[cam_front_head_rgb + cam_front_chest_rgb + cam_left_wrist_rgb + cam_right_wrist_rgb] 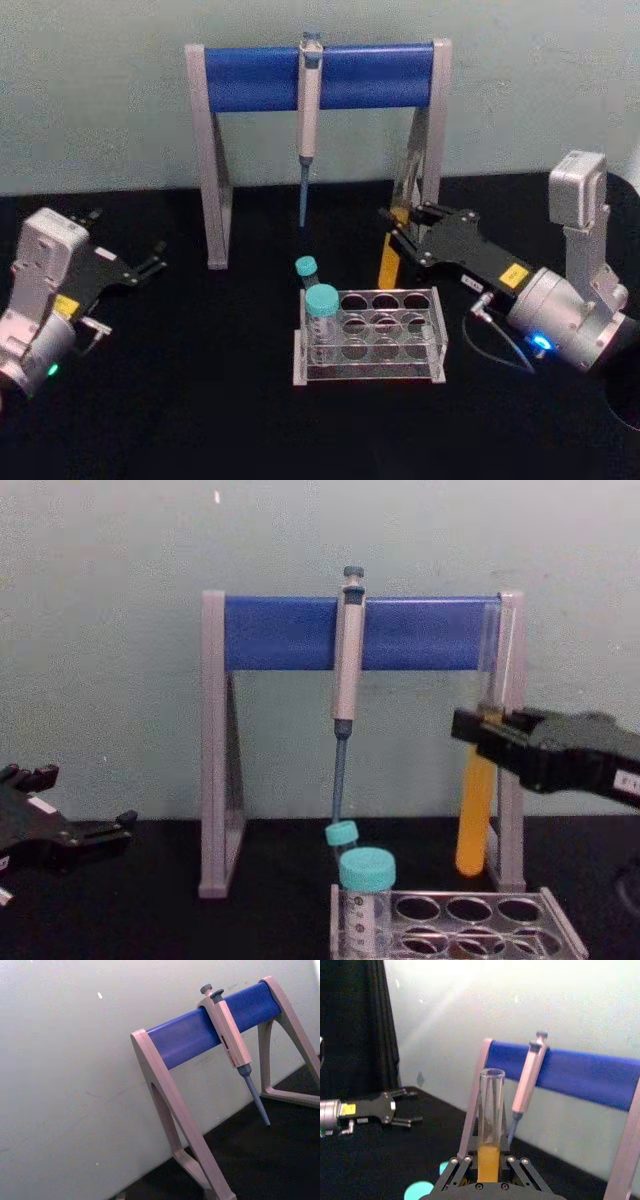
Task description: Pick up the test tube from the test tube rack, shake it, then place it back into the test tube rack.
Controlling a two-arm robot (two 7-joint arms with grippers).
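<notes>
The test tube (389,266), clear glass with orange-yellow liquid in its lower half, hangs upright in the air behind the rack's right end. My right gripper (402,236) is shut on it around mid-height. The chest view shows the test tube (476,815) in front of the stand's right leg, its round bottom above the table, held by the right gripper (472,736). In the right wrist view the test tube (491,1125) rises between the fingers (454,1170). The clear test tube rack (438,332) stands at table centre. My left gripper (135,293) is parked open at the left.
Two teal-capped tubes (322,300) (306,266) stand at the rack's left end. Behind it is the grey-and-blue pipette stand (250,78) with a grey pipette (309,115) hanging from its bar. The black table (200,420) runs back to a pale wall.
</notes>
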